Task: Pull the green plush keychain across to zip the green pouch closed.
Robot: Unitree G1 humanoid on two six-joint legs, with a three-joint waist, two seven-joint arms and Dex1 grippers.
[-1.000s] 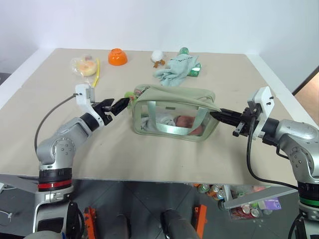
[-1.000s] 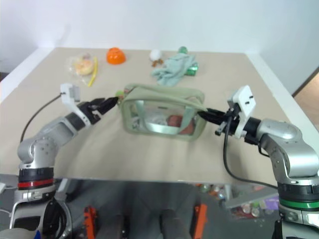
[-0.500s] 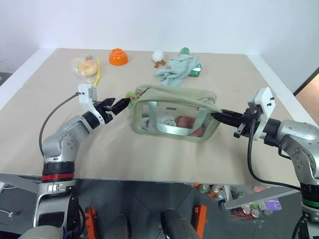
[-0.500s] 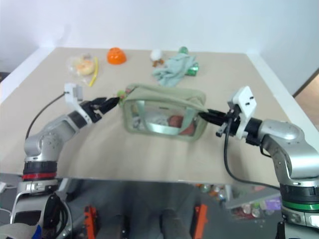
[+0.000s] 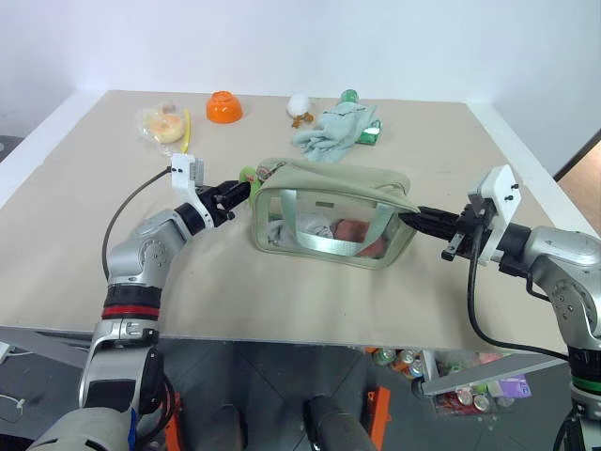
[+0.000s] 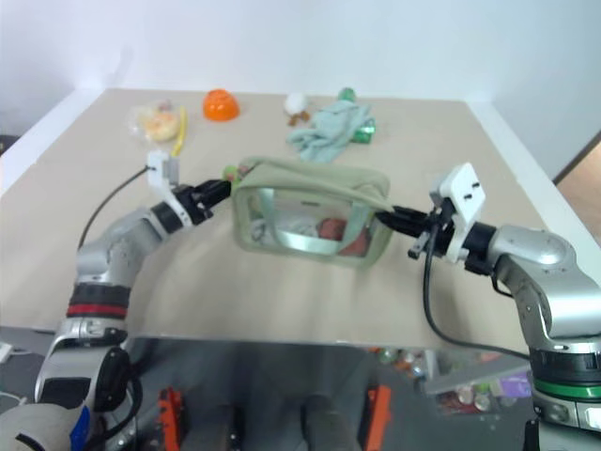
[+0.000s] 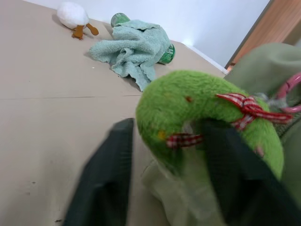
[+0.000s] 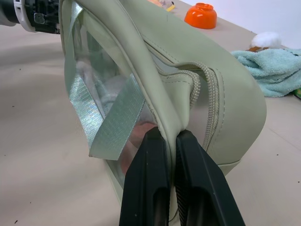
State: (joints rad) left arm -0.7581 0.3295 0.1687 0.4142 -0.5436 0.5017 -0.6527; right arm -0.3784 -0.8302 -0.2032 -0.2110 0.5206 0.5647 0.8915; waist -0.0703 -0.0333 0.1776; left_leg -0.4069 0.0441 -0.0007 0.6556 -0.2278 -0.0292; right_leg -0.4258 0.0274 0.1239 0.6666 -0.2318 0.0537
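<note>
- The green plush keychain [image 7: 207,117] hung at the green pouch [image 5: 329,211]'s left end on the desk [image 5: 282,291].
- My left end effector [image 7: 174,188] was at it, fingers still open; the right end effector [image 8: 171,141], pressed together, anchored the pouch's opposite end.
- I judged the grasp not yet made; next, get the keychain between the fingers and close on it.

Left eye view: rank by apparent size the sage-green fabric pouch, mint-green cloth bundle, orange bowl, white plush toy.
1. Sage-green fabric pouch, clearly largest.
2. Mint-green cloth bundle.
3. Orange bowl.
4. White plush toy, slightly smaller than the bowl.
The pouch sits nearer the camera than the other three, so its lead is partly nearness.
</note>
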